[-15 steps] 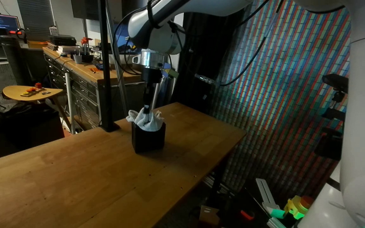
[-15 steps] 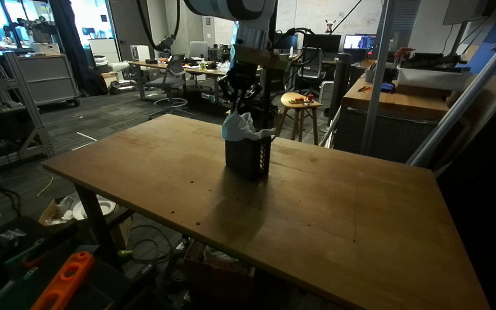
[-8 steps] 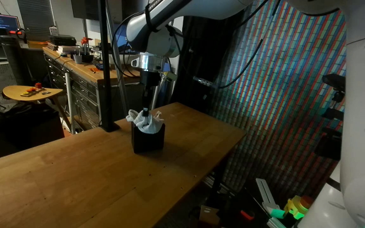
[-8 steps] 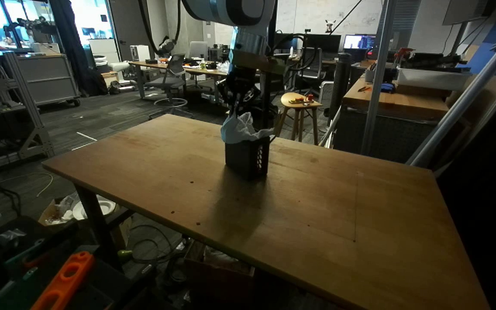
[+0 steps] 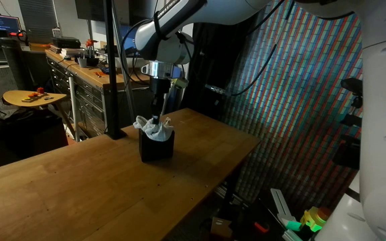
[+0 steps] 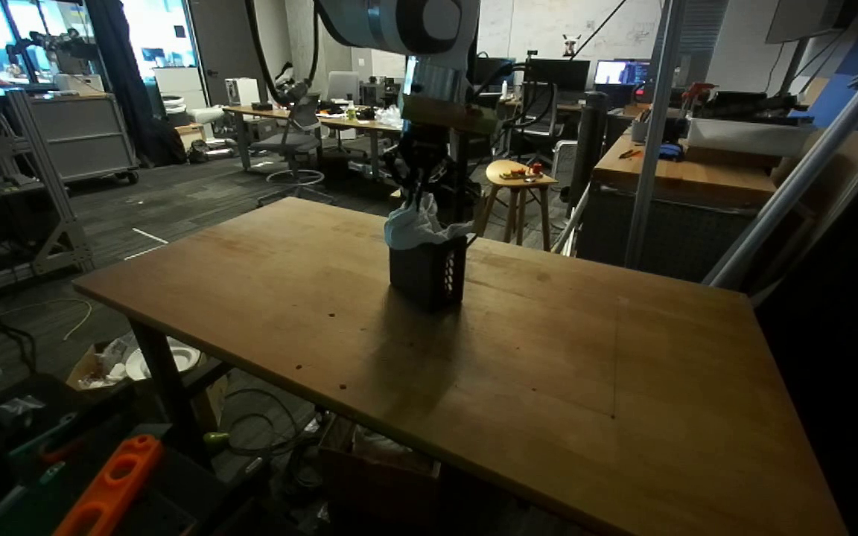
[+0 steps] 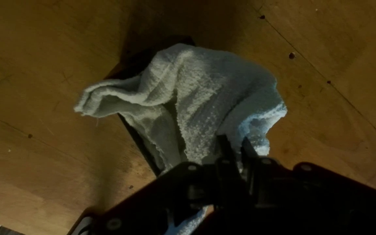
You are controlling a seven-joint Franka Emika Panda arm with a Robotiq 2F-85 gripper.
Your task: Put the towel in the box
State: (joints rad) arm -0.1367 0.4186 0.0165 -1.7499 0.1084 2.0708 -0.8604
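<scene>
A pale, crumpled towel (image 5: pixel 159 133) lies bunched in the black box (image 5: pixel 156 149), filling its top and draping over the rim. The towel (image 6: pixel 407 229) and the box (image 6: pixel 418 275), with holes in one side, also show in an exterior view. In the wrist view the towel (image 7: pixel 197 85) covers most of the box; a black edge of the box (image 7: pixel 143 150) shows at its left. My gripper (image 7: pixel 233 138) points down at the towel, its fingers slightly apart with towel visible between and below them. In both exterior views the gripper (image 5: pixel 155 121) (image 6: pixel 415 207) touches or nearly touches the towel's top.
The box stands on a wooden table (image 5: pixel 89 187). A black post (image 5: pixel 112 73) rises at the table's edge close to the box. A stool (image 6: pixel 522 179) and a workbench (image 6: pixel 682 171) stand beyond the table.
My gripper has moved down slightly, then shifted a little sideways. Its fingers have stayed as far apart as before and the towel's pinched peak has sunk. The box has hardly moved.
</scene>
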